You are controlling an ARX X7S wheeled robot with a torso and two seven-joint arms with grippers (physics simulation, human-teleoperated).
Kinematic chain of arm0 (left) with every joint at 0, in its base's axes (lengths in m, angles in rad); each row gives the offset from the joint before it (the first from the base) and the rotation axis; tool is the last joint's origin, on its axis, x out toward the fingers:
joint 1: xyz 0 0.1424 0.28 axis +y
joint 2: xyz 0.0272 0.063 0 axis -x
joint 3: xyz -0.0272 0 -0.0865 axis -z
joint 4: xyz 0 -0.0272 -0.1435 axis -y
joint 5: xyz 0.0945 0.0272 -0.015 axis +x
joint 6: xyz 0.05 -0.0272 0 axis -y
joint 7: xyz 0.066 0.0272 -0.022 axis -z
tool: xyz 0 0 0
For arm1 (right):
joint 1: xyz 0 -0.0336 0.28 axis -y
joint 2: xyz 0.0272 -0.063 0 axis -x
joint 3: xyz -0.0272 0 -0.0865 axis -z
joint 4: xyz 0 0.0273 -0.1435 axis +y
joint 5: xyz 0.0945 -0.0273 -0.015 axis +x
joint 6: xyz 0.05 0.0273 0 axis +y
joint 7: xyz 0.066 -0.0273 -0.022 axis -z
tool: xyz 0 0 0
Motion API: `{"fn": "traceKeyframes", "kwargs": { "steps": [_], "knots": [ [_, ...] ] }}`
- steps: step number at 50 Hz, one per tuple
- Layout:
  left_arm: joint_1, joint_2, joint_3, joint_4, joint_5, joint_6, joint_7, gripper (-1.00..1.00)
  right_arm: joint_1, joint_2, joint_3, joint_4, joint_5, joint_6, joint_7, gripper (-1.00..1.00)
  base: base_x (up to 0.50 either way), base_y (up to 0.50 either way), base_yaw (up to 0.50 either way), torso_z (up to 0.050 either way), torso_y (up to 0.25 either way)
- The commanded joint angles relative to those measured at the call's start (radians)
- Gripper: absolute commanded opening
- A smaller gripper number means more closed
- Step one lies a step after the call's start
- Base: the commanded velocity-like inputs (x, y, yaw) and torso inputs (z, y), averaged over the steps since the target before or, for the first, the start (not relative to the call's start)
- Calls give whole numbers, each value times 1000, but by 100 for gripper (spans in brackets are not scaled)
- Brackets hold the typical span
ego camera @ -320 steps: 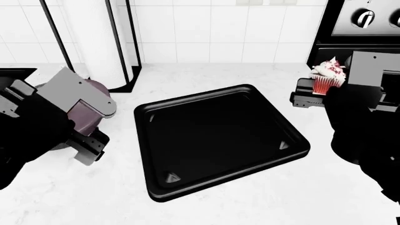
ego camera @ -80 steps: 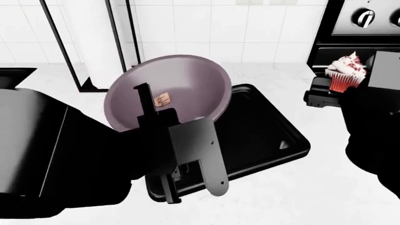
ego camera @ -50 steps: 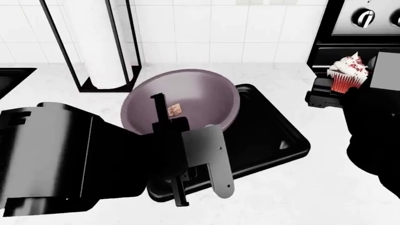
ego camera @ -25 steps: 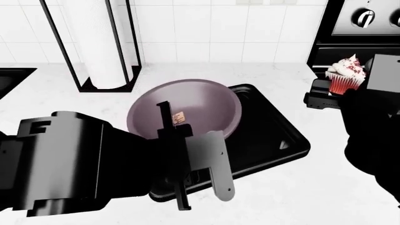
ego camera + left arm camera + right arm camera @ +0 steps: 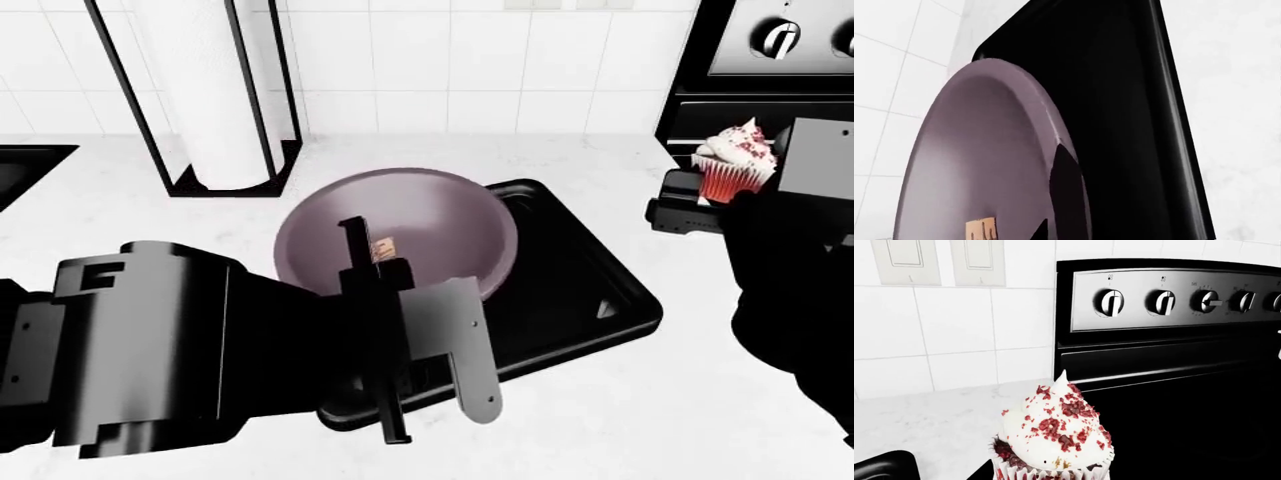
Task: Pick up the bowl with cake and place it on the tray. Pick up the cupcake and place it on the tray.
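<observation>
- In the head view, the mauve-grey bowl (image 5: 396,235) is seen at the centre of the frame, over the upper-left part of the black tray (image 5: 587,290).
- The bowl's near rim is clamped by the left gripper (image 5: 367,275), one thin finger inside and the other outside.
- A tiny tan cake (image 5: 387,247) is seen on the bowl's inner wall, just beside the inner finger.
- At the upper right of the frame, the red-wrapped cupcake (image 5: 731,162) is held off the counter (image 5: 694,400) by the right gripper (image 5: 714,195), closed around its wrapper.
- In the right wrist view, the stove (image 5: 1174,340) with its knobs is shown behind the cupcake.
- A paper towel roll (image 5: 220,90) in a black stand is seen at the upper left.
</observation>
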State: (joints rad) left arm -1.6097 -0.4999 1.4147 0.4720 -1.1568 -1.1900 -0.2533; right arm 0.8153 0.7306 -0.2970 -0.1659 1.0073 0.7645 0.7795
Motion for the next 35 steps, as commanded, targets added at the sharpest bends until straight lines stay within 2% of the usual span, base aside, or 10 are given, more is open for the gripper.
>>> {"fn": "traceKeyframes", "kwargs": {
  "steps": [1, 23, 35],
  "knots": [
    [-3, 2, -10, -15, 9, -10, -20, 100, 4, 1, 1, -3, -15, 7, -9, -100, 0, 0, 0, 0, 0],
    [-32, 0, -62, 3, -55, -34, -81, 100, -2, -2, -2, 3, -22, -4, -18, -100, 0, 0, 0, 0, 0],
    [-57, -33, -198, 60, -275, -38, -222, 100, 1, -2, -3, -2, -18, -1, -17, -100, 0, 0, 0, 0, 0]
  ]
}}
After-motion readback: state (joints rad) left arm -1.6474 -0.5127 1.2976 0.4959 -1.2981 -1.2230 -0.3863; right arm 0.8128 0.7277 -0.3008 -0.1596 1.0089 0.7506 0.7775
